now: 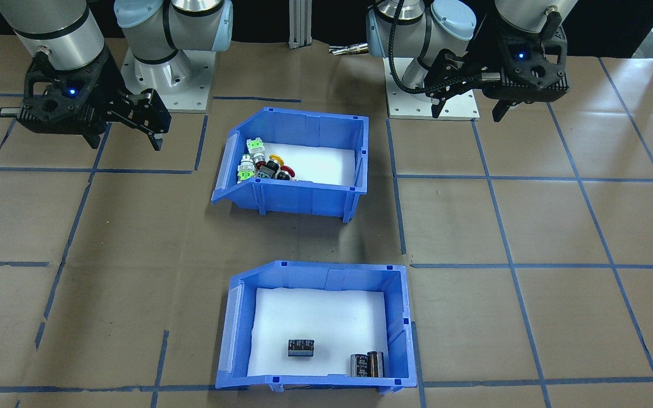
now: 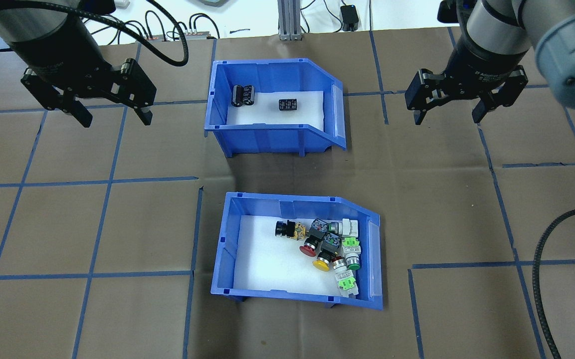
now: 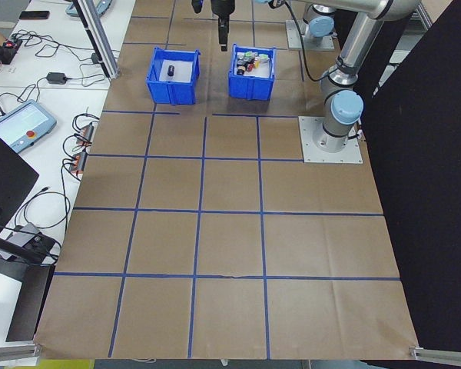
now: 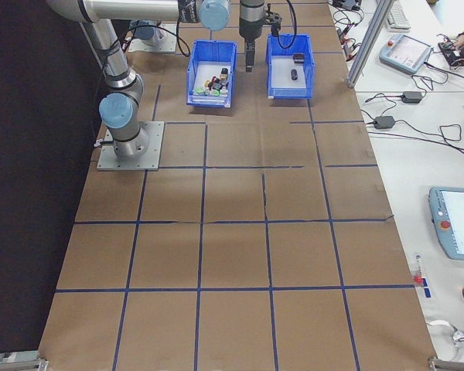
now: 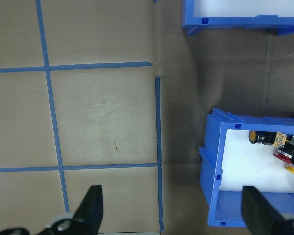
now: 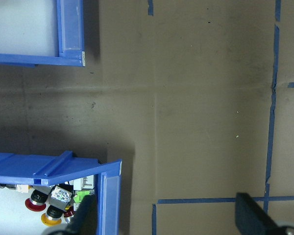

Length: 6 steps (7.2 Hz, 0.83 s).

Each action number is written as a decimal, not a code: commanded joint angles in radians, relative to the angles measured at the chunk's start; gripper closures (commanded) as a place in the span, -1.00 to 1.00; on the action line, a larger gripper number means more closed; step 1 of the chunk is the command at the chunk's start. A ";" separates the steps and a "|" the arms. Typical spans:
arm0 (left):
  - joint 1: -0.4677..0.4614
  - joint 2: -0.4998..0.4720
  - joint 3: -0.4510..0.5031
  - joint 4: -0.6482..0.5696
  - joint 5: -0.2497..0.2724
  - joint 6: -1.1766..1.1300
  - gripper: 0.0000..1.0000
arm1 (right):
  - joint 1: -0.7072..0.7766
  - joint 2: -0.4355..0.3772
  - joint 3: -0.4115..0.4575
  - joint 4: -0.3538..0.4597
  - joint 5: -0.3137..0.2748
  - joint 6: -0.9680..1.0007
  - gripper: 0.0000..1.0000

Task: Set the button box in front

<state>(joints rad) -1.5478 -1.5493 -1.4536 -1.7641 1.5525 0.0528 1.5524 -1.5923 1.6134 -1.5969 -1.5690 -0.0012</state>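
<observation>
Between the raised grippers sits the button box (image 2: pixel 294 291).

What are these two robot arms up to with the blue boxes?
Right now nothing is being held. Both the left gripper and the right gripper hang open above the brown paper-covered table, one on each side. Between them sit two blue plastic bins with white liners: the button box full of coloured push-buttons, nearer the robot, and the other bin with a few black cylinders, farther away. Neither bin is touched.
</observation>
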 commanded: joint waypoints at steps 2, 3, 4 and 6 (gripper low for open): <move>0.000 -0.002 -0.001 0.000 0.001 -0.001 -1.00 | 0.000 -0.002 0.000 0.000 0.000 0.000 -1.00; 0.000 -0.008 0.001 0.003 0.000 -0.014 -1.00 | 0.000 0.000 0.000 0.002 0.001 0.000 -1.00; 0.000 -0.011 0.001 0.009 -0.003 -0.021 -1.00 | 0.000 0.000 0.000 0.003 0.001 0.001 -1.00; 0.003 -0.018 0.006 0.009 -0.009 -0.013 -1.00 | 0.000 -0.002 0.000 0.006 0.001 0.000 -1.00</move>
<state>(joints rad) -1.5468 -1.5642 -1.4483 -1.7557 1.5493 0.0354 1.5524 -1.5932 1.6137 -1.5926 -1.5684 -0.0012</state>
